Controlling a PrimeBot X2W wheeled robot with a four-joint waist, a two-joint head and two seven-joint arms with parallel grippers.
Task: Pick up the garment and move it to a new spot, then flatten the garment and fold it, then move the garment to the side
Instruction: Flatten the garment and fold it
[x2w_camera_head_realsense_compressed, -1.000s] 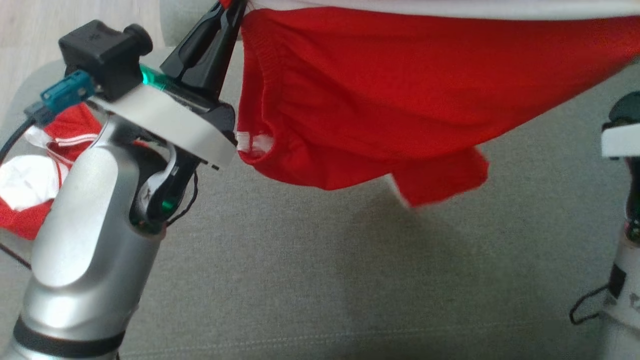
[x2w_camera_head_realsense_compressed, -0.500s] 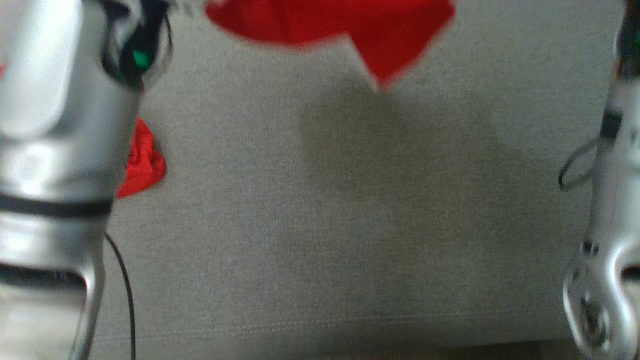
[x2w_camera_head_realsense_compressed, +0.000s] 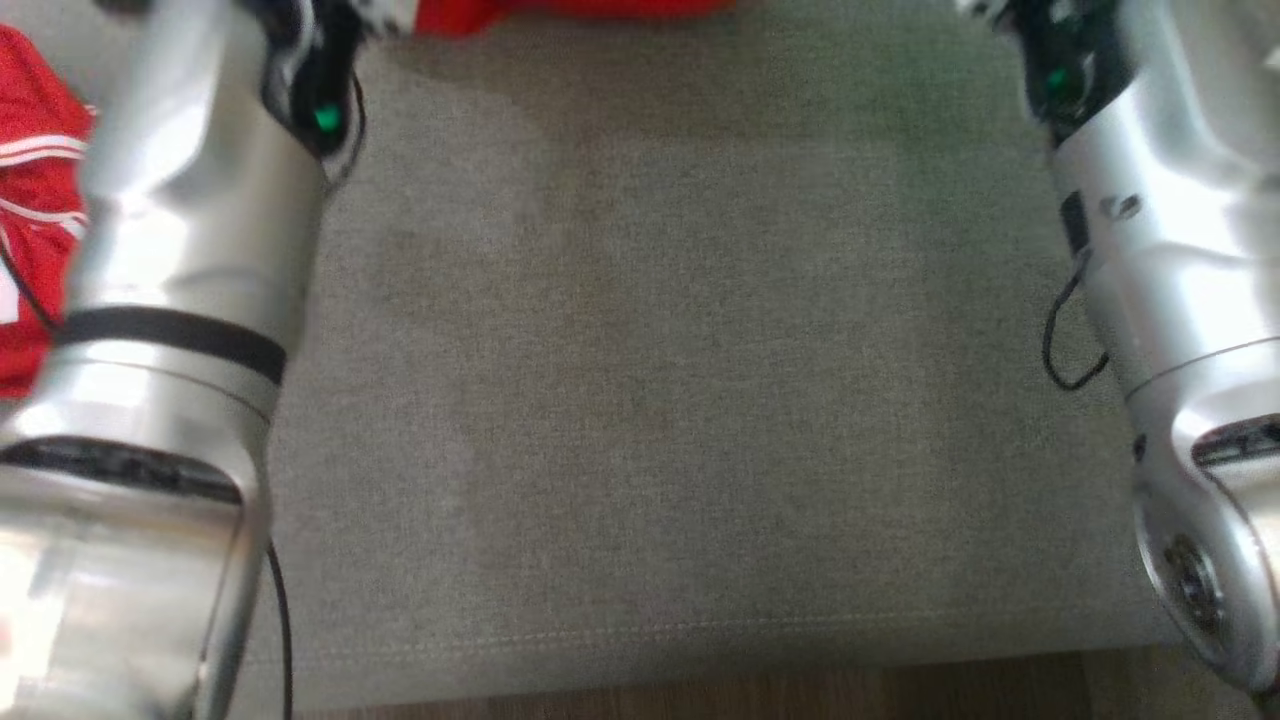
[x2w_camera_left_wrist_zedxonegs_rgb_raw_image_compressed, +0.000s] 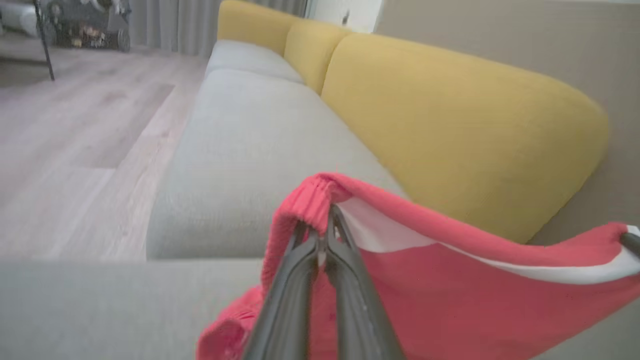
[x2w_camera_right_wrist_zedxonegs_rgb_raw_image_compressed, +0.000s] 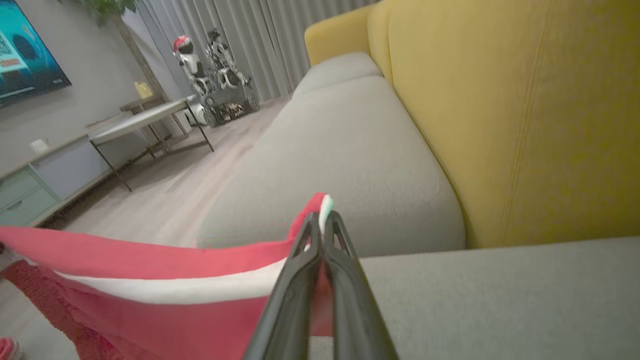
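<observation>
The garment (x2w_camera_left_wrist_zedxonegs_rgb_raw_image_compressed: 450, 280) is red with a white band and hangs stretched between my two grippers above a grey sofa seat. My left gripper (x2w_camera_left_wrist_zedxonegs_rgb_raw_image_compressed: 324, 250) is shut on its ribbed red edge in the left wrist view. In the right wrist view my right gripper (x2w_camera_right_wrist_zedxonegs_rgb_raw_image_compressed: 320, 235) is shut on the other end, where the garment (x2w_camera_right_wrist_zedxonegs_rgb_raw_image_compressed: 150, 280) runs off to the left. The head view catches just a red strip of the garment (x2w_camera_head_realsense_compressed: 560, 8) at the top edge, between my two silver forearms.
The grey seat cushion (x2w_camera_head_realsense_compressed: 660, 380) spreads wide below, with its front seam near the bottom. Another red and white cloth (x2w_camera_head_realsense_compressed: 35, 200) lies at the far left behind my left arm. Yellow back cushions (x2w_camera_left_wrist_zedxonegs_rgb_raw_image_compressed: 450, 125) stand behind the seat. Wooden floor (x2w_camera_left_wrist_zedxonegs_rgb_raw_image_compressed: 75, 150) lies beyond.
My arms have reached forward, so the garment has slid up to the top edge and the forearms now flank the seat. Both grippers keep their hold.
</observation>
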